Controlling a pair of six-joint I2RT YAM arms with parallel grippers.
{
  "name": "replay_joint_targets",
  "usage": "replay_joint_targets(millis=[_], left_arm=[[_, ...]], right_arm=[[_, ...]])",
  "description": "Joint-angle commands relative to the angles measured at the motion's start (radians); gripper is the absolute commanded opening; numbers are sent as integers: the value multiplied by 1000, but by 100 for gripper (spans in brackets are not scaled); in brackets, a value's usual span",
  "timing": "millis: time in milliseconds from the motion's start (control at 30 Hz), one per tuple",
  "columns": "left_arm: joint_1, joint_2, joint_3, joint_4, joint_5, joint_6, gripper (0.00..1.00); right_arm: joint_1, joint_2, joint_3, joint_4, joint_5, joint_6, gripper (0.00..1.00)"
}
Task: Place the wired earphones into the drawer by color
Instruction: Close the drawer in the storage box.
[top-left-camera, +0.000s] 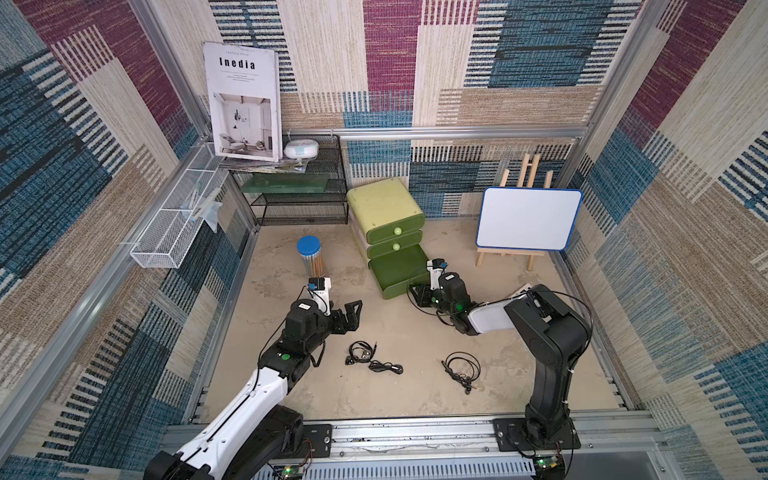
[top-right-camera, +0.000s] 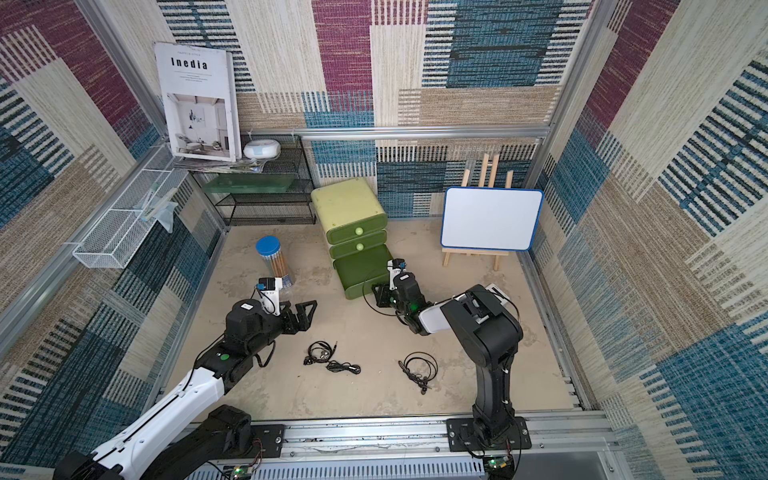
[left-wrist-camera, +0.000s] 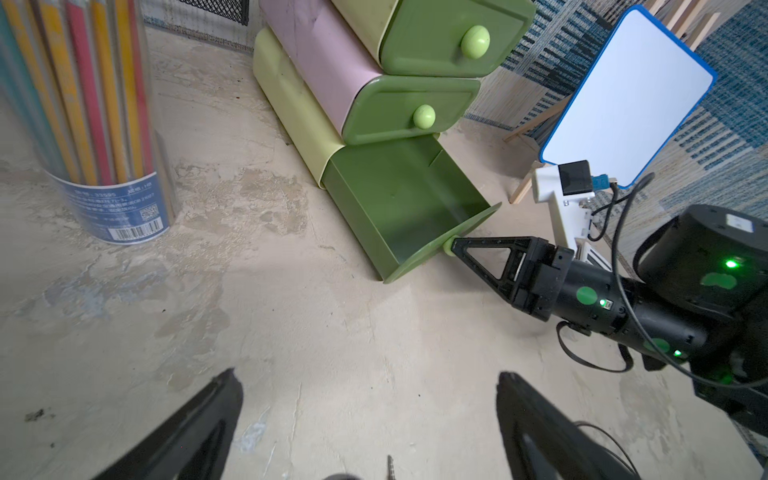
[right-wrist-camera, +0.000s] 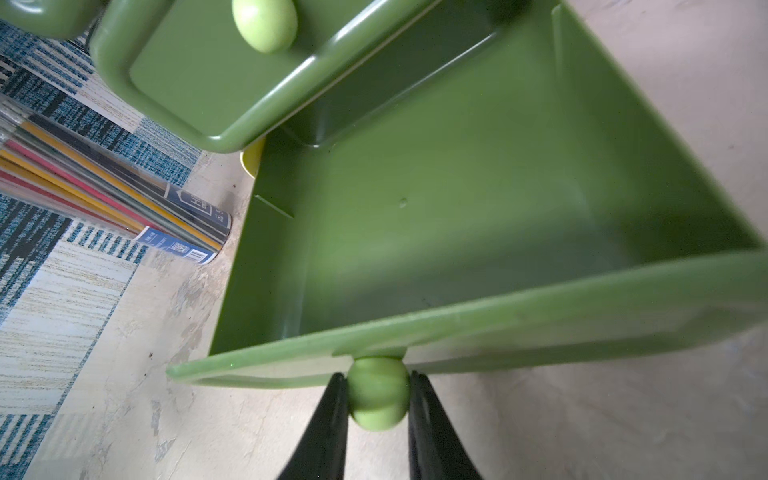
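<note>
Two groups of black wired earphones lie on the sandy worktop, both outside the drawer and towards the front. One group is a small coil with a tighter clump just beside it, close under the left arm; it shows again in a top view. The other group is a looser loop with a tail of cable, near the base of the right arm and well apart from the first.

At the back stands a green cabinet of three stacked drawers. Its upper two are shut, and the bottom drawer stands open towards the arms.

From its wrist view, the right gripper is clenched on that drawer's round pale-green knob, one finger pressed to each side of it.

Spread wide and holding nothing, the left gripper hangs over bare worktop between a blue-lidded pencil tube and the nearer earphones. A jack plug just shows at the edge of its wrist view.

Beside the cabinet, on the right arm's side, a blue-framed whiteboard rests on a small wooden easel.
</note>
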Motion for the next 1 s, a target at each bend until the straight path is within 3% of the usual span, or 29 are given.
replay_joint_targets(millis=[0,400,600,967], left_arm=[[-2,-1,1,6,-11,17,99],[-2,0,-1,4,-11,17,99],[-4,3,0,8,0,22,99],[-21,43,11,41,75,52,99]], right_arm=[[2,-12,-9,-2,17,-13,24],[0,-25,-19,-15,16,-15,26],[2,-42,-20,-53,19,-21,45],[2,-183,-65,-217,18,-64,62]])
